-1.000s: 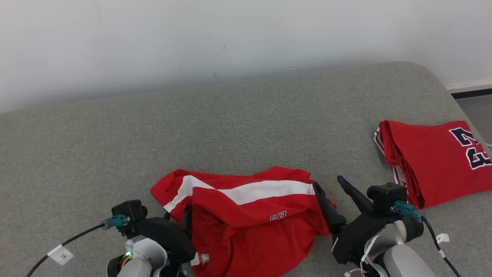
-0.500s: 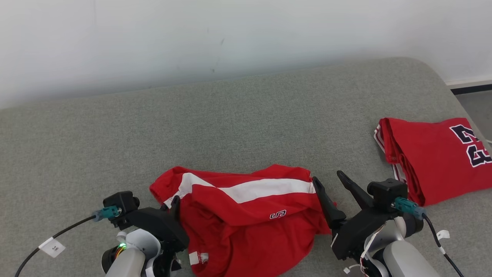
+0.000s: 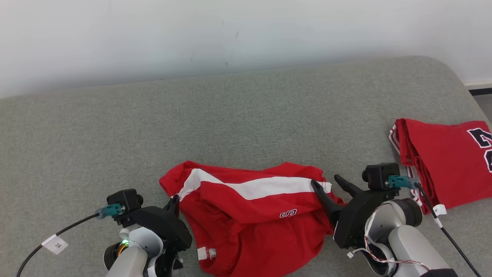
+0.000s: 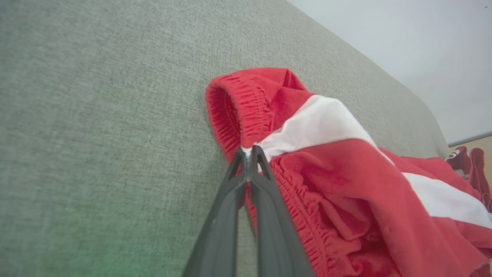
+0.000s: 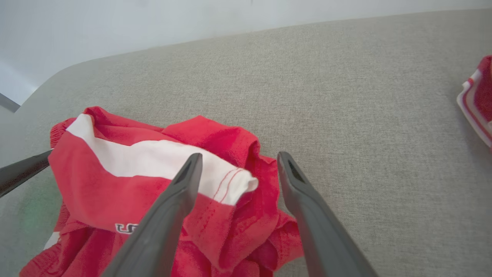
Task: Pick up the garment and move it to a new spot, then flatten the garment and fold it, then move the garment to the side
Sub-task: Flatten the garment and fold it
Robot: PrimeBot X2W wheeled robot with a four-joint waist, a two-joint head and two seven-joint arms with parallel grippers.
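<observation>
At lower centre of the head view the crumpled red garment (image 3: pixel 253 219) lies on the grey couch (image 3: pixel 246 127), my left gripper (image 4: pixel 249 152) closed, seemingly pinching its waistband, my right gripper (image 5: pixel 240 156) fingers apart over its right edge, so lifting, flattening, folding all remain.

Black left tool (image 3: pixel 175 198) and right tool (image 3: pixel 325 180), pale forearms (image 3: pixel 407 246), teal-plugged cables (image 3: pixel 109 210).

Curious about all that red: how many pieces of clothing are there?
2. Crumpled red shorts lie front and centre; a folded red garment lies far right, partly cut off. Another could hide beneath it.
</observation>
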